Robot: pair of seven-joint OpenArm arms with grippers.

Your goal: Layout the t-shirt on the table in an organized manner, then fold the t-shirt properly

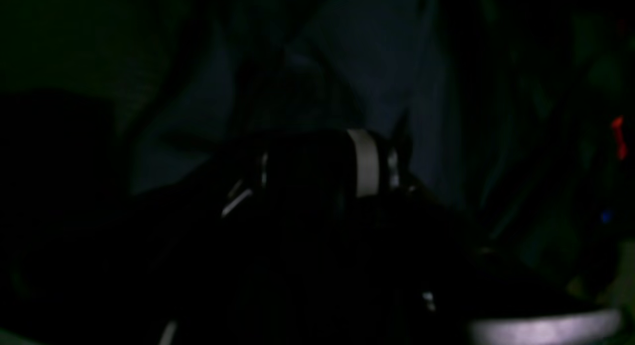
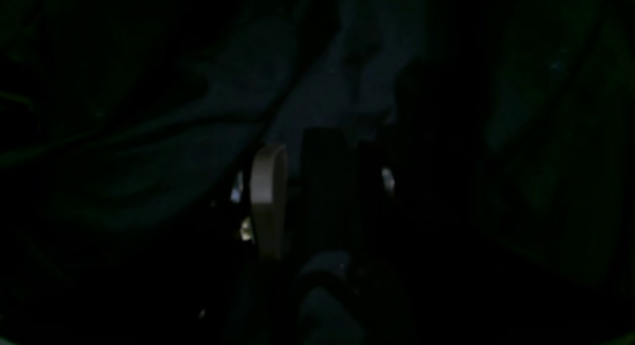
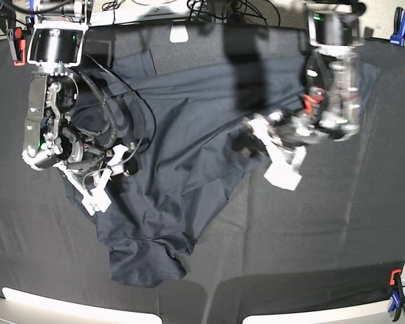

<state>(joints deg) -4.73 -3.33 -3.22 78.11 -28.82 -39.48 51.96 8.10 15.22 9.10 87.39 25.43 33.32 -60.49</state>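
**T-shirt spread crookedly, both arms raised above it**

The t-shirt [image 3: 189,155] lies on the table [image 3: 337,229], rumpled and slanted, running from the far middle of the black cloth down toward the near left. One end, bunched into folds, sits near the front edge, and long creases cross the middle of the fabric. It is not folded.

In the base view the right gripper [image 3: 111,169] is at the left side of the shirt, well above it, with the fingers [image 3: 98,196] pointing right, over the fabric. They appear spread apart, but whether any cloth sits between them cannot be told. The right wrist view is almost black; only 1 pale finger [image 2: 268,196] and dim folds of fabric beyond it show.

The left gripper [image 3: 277,148] is at the right side of the shirt, blurred in the base view, its fingers [image 3: 283,172] pointing left, over the fabric. Whether they are apart or pinching cloth cannot be told. The left wrist view is also very dark, showing a pale band on the gripper and blue-grey fabric folds behind it.

Red and blue clamps [image 3: 395,287] grip the table at its corners, and cables [image 3: 223,10] lie along the far edge.
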